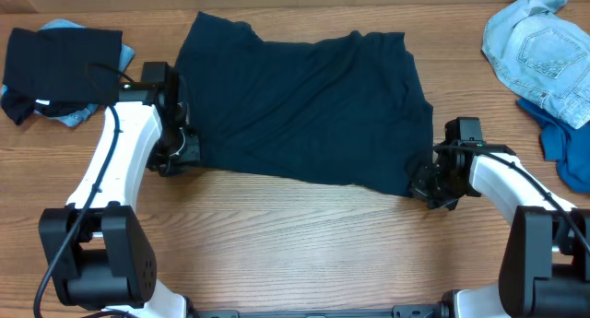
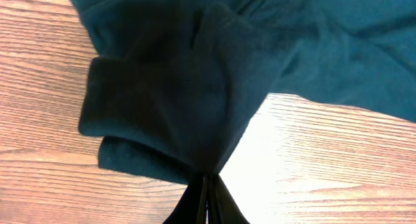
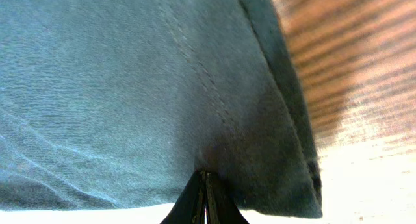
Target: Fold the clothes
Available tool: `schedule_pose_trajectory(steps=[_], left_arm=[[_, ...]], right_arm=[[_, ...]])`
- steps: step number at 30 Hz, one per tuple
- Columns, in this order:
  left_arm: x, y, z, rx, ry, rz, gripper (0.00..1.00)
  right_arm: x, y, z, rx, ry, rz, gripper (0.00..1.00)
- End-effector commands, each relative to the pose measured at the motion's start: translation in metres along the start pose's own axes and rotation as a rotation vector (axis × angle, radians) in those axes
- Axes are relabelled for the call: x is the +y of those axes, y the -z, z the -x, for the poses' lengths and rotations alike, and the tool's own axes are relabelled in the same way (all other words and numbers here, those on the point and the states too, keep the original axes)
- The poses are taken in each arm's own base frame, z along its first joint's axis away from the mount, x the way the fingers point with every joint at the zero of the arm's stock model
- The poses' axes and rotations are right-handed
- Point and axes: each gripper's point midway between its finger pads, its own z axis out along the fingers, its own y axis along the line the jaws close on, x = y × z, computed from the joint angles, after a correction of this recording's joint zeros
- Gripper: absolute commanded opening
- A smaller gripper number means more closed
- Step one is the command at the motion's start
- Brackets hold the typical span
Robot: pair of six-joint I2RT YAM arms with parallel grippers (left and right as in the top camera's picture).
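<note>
Navy shirt [image 1: 304, 106] lies spread, long axis left to right.

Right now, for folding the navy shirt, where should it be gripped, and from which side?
At its two near corners, from the outer sides: the navy shirt lies spread flat, so only its edges offer a pinchable thickness. The left gripper and right gripper are both shut on those corners, probably well placed.
</note>
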Motion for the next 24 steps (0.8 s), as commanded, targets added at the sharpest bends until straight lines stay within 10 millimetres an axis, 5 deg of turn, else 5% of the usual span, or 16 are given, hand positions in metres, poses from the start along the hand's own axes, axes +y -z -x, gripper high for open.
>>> schedule_pose_trajectory(steps=[1,7,11,17,21,24], left_arm=[[0.011,0.002,0.000,0.000,0.046,0.009,0.04],[0.012,0.002,0.000,-0.002,0.039,0.002,0.04],[0.007,0.002,0.005,-0.020,0.039,-0.026,0.04],[-0.009,0.004,0.018,-0.069,0.027,-0.117,0.05],[-0.012,0.005,0.021,-0.079,0.020,-0.134,0.07],[-0.012,0.005,0.020,-0.079,0.019,-0.134,0.07]], right_arm=[[-0.041,-0.017,-0.026,0.062,-0.079,-0.162,0.04],[-0.027,-0.010,-0.022,0.039,-0.018,-0.093,0.04],[-0.008,0.017,0.000,-0.084,0.077,-0.034,0.04],[0.046,0.065,0.041,-0.341,0.237,0.183,0.34],[0.060,0.071,0.060,-0.420,0.257,0.236,0.53],[0.060,0.062,0.065,-0.407,0.234,0.235,0.53]])
